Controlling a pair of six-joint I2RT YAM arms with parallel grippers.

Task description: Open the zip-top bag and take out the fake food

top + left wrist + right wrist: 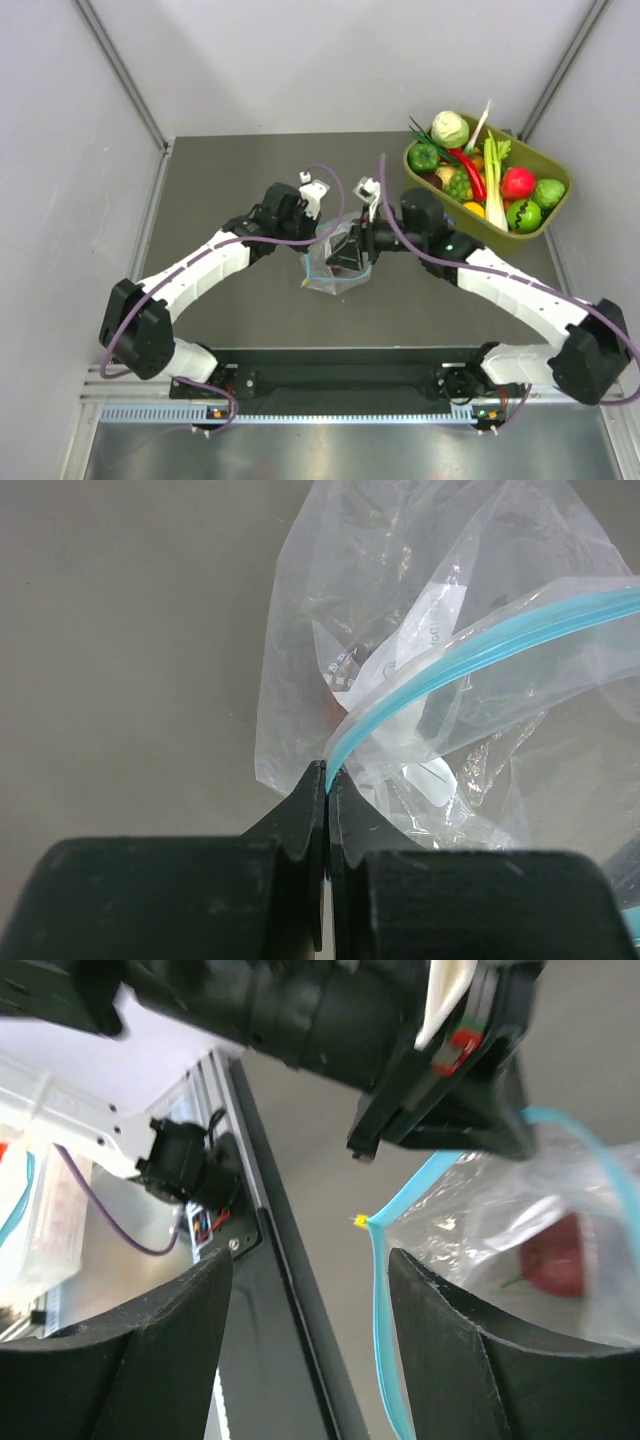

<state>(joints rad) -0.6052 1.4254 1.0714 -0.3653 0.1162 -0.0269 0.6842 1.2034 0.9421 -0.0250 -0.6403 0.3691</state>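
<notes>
The clear zip-top bag (332, 276) hangs crumpled just above the table between my two grippers. My left gripper (328, 772) is shut on one side of the bag's teal zip strip (480, 645); in the top view this gripper (320, 238) is at the bag's upper left. My right gripper (310, 1260) is open, and the other side of the strip (378, 1310) runs down between its fingers, close to the right finger (470, 1360). A red piece (552, 1258) shows inside the bag; I cannot tell what it is. A pale cabbage (450, 128), red chili (470, 172) and green pepper (423, 157) lie in the tub.
The olive-green tub (548, 165) stands at the back right, filled with toy produce: celery, a red apple, a lemon and others. Grey walls close in the table on both sides. The black base rail (340, 375) runs along the near edge.
</notes>
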